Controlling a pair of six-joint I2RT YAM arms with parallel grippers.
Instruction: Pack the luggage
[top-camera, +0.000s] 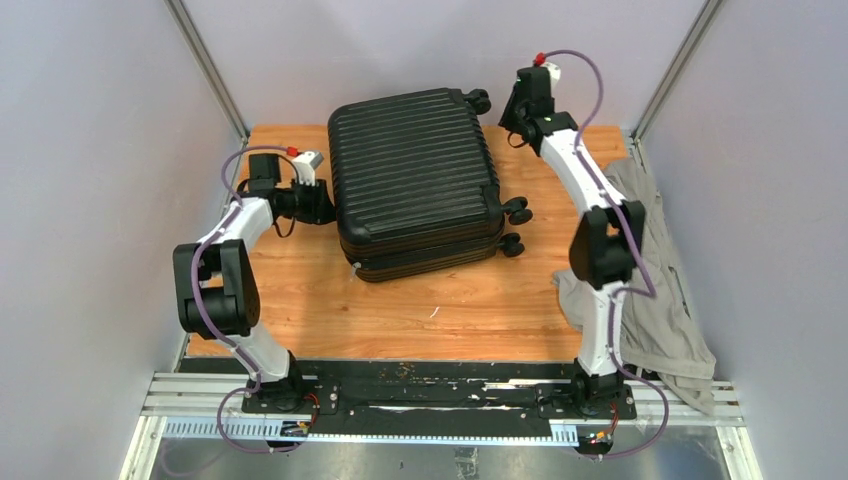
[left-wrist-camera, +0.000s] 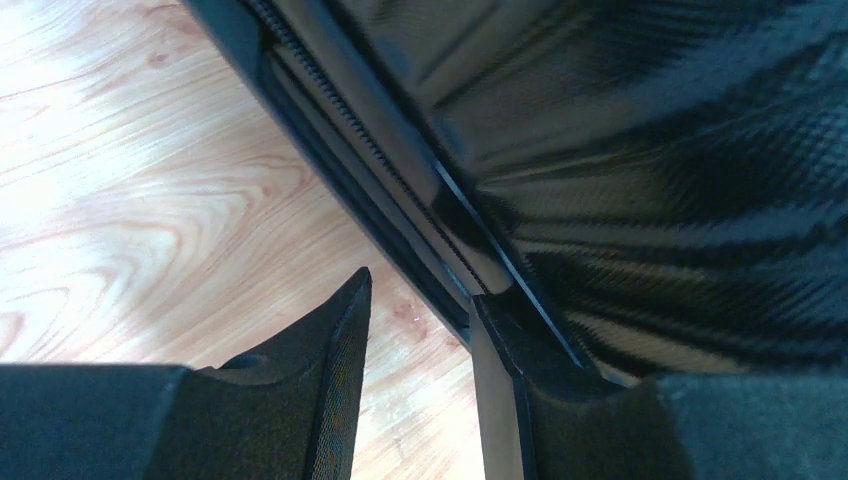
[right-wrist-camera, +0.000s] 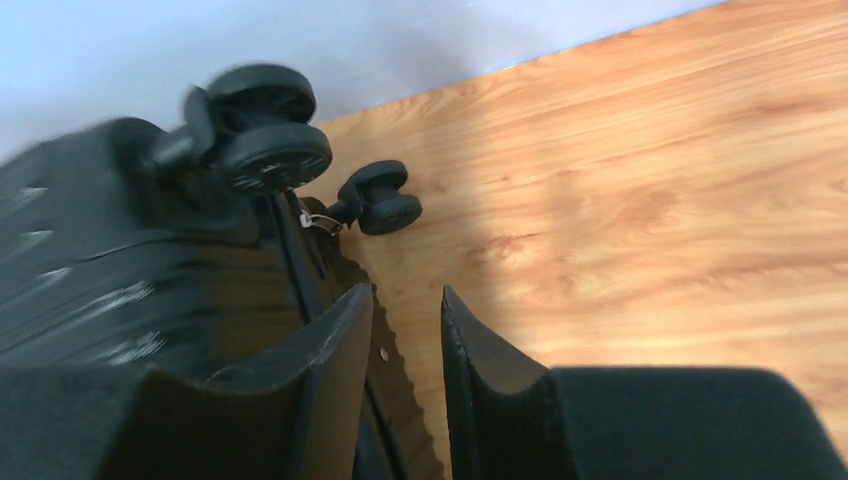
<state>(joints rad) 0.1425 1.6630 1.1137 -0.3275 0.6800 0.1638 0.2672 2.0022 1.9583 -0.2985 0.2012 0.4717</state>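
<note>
I see the luggage (top-camera: 415, 170) lying flat and shut at the back middle of the counter (top-camera: 450, 310), its wheels (right-wrist-camera: 272, 155) on the right side. My left pincer (top-camera: 318, 205) sits partly closed at its left edge, with the zip seam running into the gap. My right pincer (top-camera: 512, 112) hangs by the far wheel corner, fingers narrowly parted. A grey garment (top-camera: 655, 300) lies at the counter's right edge.

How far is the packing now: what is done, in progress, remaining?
Done: nothing visible; the luggage lies shut and a grey garment lies outside it. In hand: the left pincer is at its zip seam, the right pincer by its wheels, both partly closed. Left, probably: open it, put the garment in, close it.
</note>
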